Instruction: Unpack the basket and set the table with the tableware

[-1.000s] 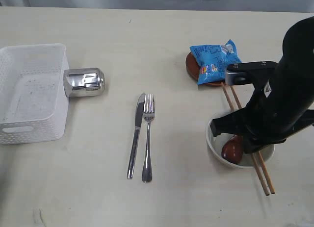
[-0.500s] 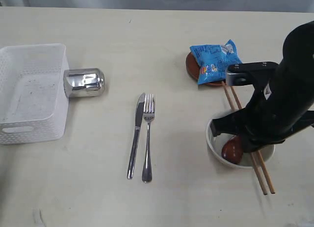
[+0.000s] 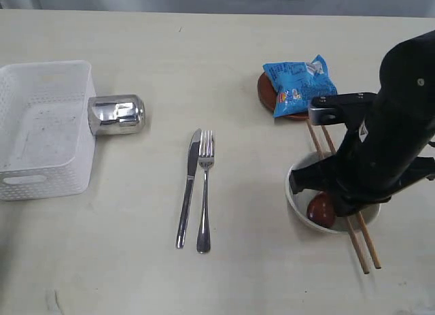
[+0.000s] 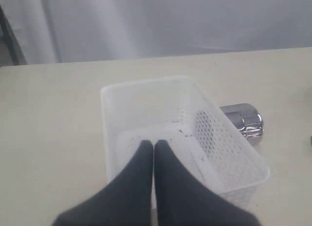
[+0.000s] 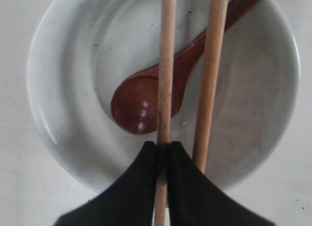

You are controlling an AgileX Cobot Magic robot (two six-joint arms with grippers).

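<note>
Both our grippers are clenched. Our right gripper [image 5: 162, 147] grasps one chopstick [image 5: 165, 65] over the bowl [image 5: 63, 89]. The second chopstick [image 5: 210, 79] lies just beside it, outside the grip. Both chopsticks run straight across the bowl. Under them the spoon [image 5: 141, 104] rests with its head in the bowl's bottom and its handle reaching over the rim.

From the exterior view we see the bowl on the right side of the counter [image 3: 238, 43]. The chopsticks stick out past its rim on both sides, and one pair of ends comes near the plate [image 3: 264, 90]. A snack bag [image 3: 298, 78] lies on the plate. Near the counter's middle the knife [image 3: 187, 192] and fork [image 3: 204, 199] lie side by side, almost touching.

Our left gripper [image 4: 153, 144] is held back in front of the basket [image 4: 219, 143], its fingers pressed together on nothing. At the counter's left, the cup [image 3: 117, 114] lies on its side against the basket's outer wall.
</note>
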